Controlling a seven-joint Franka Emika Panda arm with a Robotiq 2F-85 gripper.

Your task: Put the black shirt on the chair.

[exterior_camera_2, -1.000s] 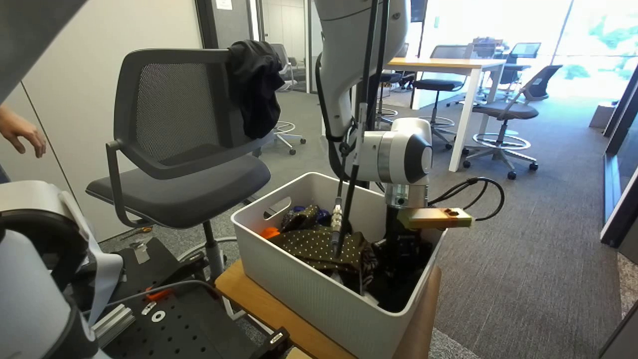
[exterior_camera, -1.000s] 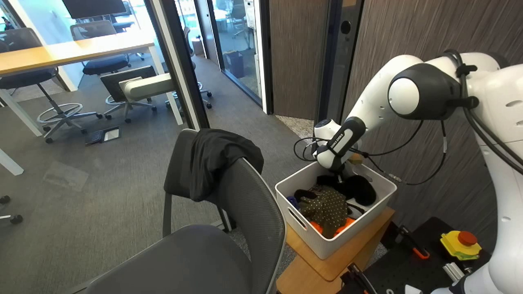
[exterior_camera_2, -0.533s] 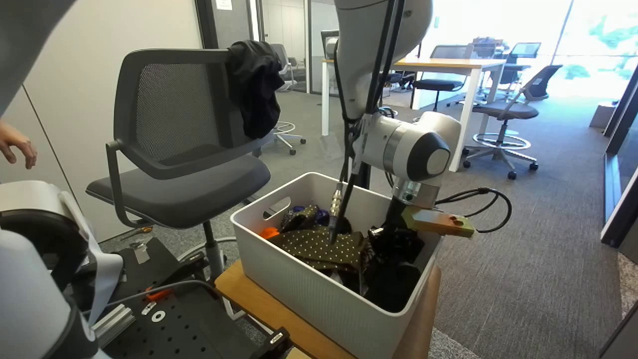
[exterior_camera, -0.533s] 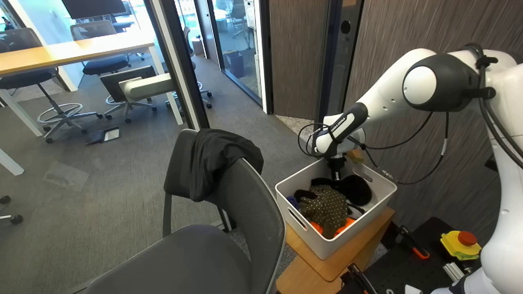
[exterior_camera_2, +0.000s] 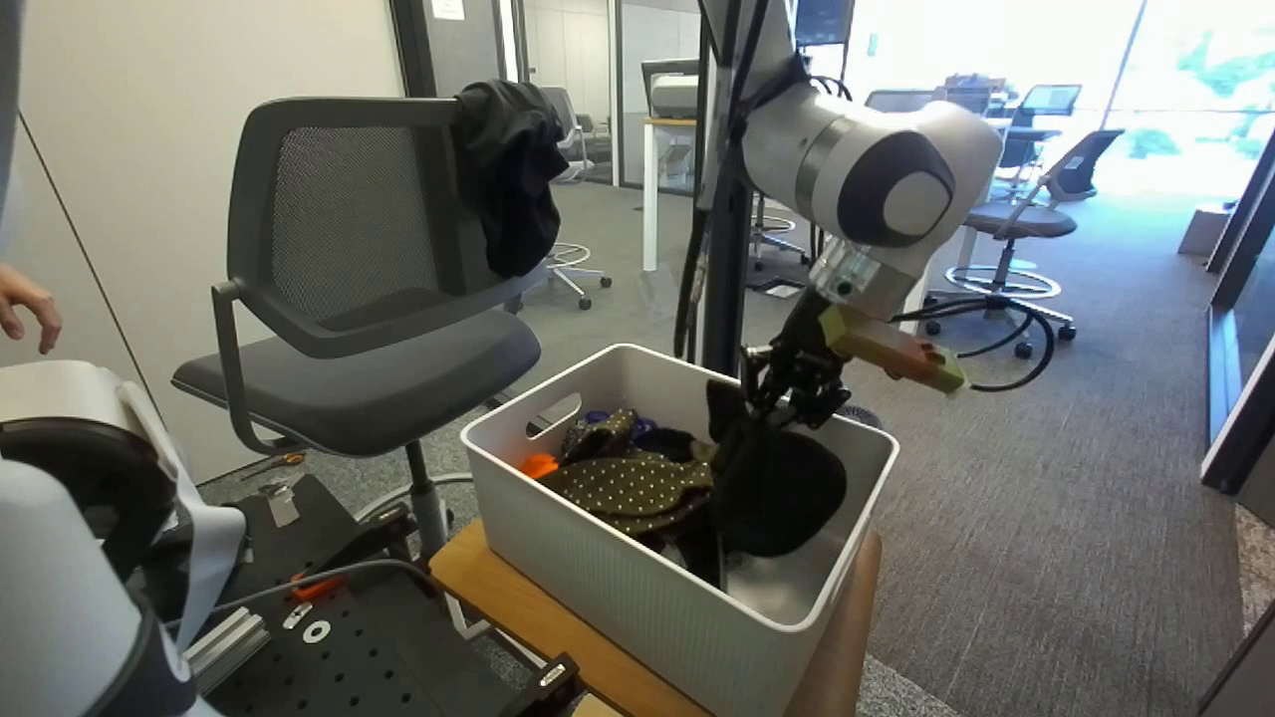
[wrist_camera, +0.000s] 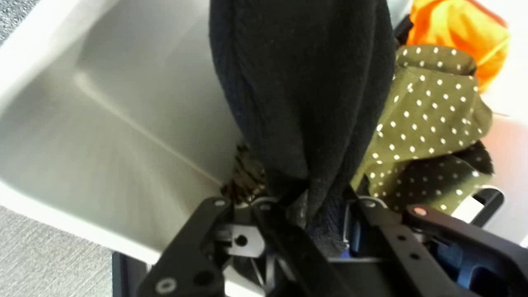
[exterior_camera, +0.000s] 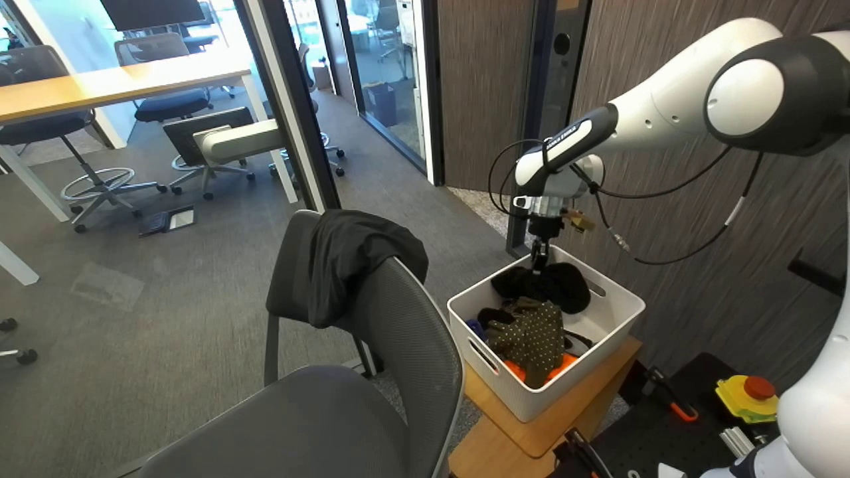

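Note:
The dark grey chair (exterior_camera: 319,425) stands beside the bin; it also shows in an exterior view (exterior_camera_2: 388,378). A black garment (exterior_camera: 362,255) hangs over a corner of its backrest, seen in both exterior views (exterior_camera_2: 513,184). My gripper (exterior_camera: 539,267) is low over the white bin (exterior_camera: 508,378), near its far corner. It is shut on a black cloth (exterior_camera_2: 782,493), partly raised, its lower part still inside the bin. In the wrist view the cloth (wrist_camera: 301,82) runs between the two fingers. Whether this cloth or the draped garment is the shirt, I cannot tell.
A polka-dot olive cloth (exterior_camera: 531,338) and an orange cloth (wrist_camera: 458,33) lie in the bin. The bin stands on a wooden stool (exterior_camera: 534,438). A red stop button (exterior_camera: 750,398) sits near the robot base. A person's hand (exterior_camera_2: 30,304) shows at the side.
My gripper has risen from deep inside the bin to about rim height, drawing the black cloth up with it. The chair and its draped garment have not moved.

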